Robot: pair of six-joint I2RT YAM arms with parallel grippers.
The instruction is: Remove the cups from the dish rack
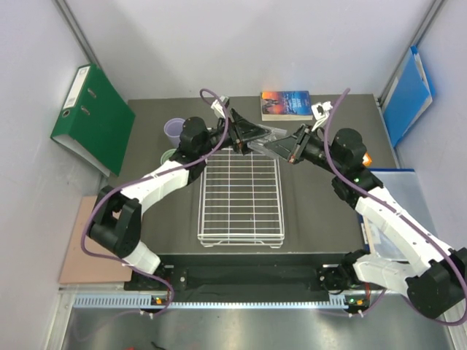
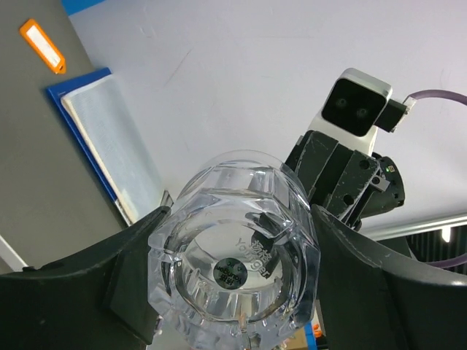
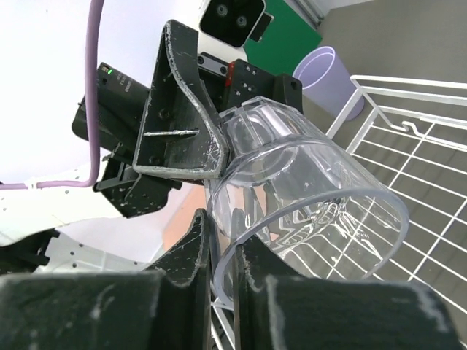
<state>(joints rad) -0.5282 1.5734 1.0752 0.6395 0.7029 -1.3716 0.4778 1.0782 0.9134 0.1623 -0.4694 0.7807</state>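
The clear ribbed glass (image 1: 268, 142) hangs on its side in the air above the far edge of the white wire dish rack (image 1: 241, 240), held between both grippers. My left gripper (image 1: 252, 138) is shut around its thick base (image 2: 233, 262). My right gripper (image 1: 281, 149) pinches the wall at the rim (image 3: 225, 248), one finger inside and one outside. The rack's grid (image 3: 416, 138) below holds no cups. A lilac cup (image 1: 174, 129) stands on the table left of the rack and also shows in the right wrist view (image 3: 328, 76). A pale green cup (image 1: 168, 155) sits beside it, partly hidden by the left arm.
A green binder (image 1: 91, 117) leans at the far left and a blue folder (image 1: 408, 95) at the far right. A book (image 1: 286, 104) lies behind the rack. A tan board (image 1: 84, 248) lies off the table's left side.
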